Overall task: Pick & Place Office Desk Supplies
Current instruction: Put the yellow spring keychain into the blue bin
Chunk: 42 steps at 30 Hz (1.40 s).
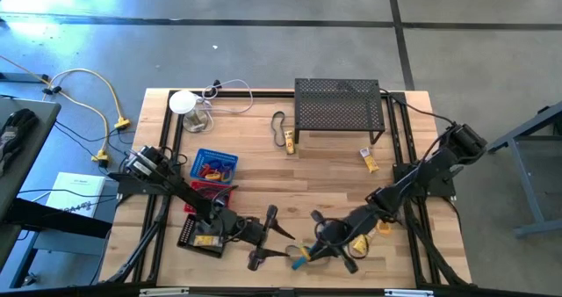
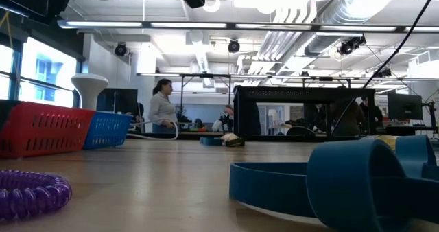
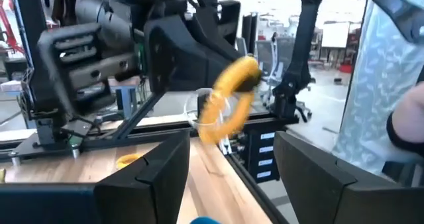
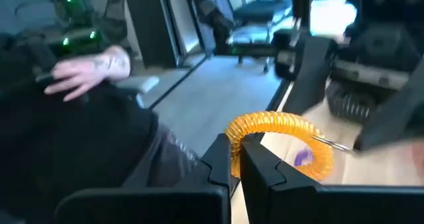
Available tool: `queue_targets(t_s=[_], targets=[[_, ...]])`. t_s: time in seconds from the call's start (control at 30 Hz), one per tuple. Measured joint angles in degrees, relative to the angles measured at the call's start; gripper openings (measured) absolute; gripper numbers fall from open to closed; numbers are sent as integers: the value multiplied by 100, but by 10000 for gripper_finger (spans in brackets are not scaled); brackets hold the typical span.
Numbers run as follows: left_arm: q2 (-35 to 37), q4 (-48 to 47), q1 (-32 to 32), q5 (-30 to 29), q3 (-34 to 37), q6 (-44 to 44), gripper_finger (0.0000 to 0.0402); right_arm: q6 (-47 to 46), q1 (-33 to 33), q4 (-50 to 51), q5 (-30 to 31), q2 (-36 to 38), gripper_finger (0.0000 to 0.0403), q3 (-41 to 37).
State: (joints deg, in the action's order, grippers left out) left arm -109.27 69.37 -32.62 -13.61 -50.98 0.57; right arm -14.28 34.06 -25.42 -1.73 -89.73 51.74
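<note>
My right gripper (image 4: 236,159) is raised at the table's front edge, fingers pinched on the orange coiled spiral ring (image 4: 281,139); the ring hangs off the fingertips and shows lifted in the left wrist view too (image 3: 228,98). My left gripper (image 1: 268,235) faces it from just beside, its dark fingers (image 3: 159,168) spread apart with nothing between them.

Step in hand, as I judge it: hand the ring to my left gripper. The grip is on one side of the coil only, so I would move slowly and keep the wrist level (a springy coil can swing or slip off). I should also bring it between the left fingers before letting go.

Containers: a blue plastic mesh basket (image 1: 230,159) holds several small red and orange pieces; a red mesh basket (image 1: 195,186) lies just in front of it, contents hidden by the left arm. A purple coiled ring (image 2: 31,192) and a blue elastic loop (image 2: 274,187) lie loose on the wooden table (image 1: 334,170).
</note>
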Motion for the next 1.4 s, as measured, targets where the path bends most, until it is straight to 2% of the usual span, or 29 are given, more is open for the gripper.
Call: queue_targets(t_s=[0.2,0.33,0.57,1.07,1.4], targets=[[0,51,-7,7,0,1,212,86,-154,-754,-412,-496,5,-6],[2,-40,-3,89,0,-5,212,205,-146,-745,245,-505,5,-6],[2,-95,55,592,0,-242,211,179,-141,-635,724,-505,5,-6],[4,-291,-24,729,2,-362,210,189,125,-472,930,-503,5,-6],[4,-452,26,716,4,-362,180,54,121,-474,941,-503,5,-6]])
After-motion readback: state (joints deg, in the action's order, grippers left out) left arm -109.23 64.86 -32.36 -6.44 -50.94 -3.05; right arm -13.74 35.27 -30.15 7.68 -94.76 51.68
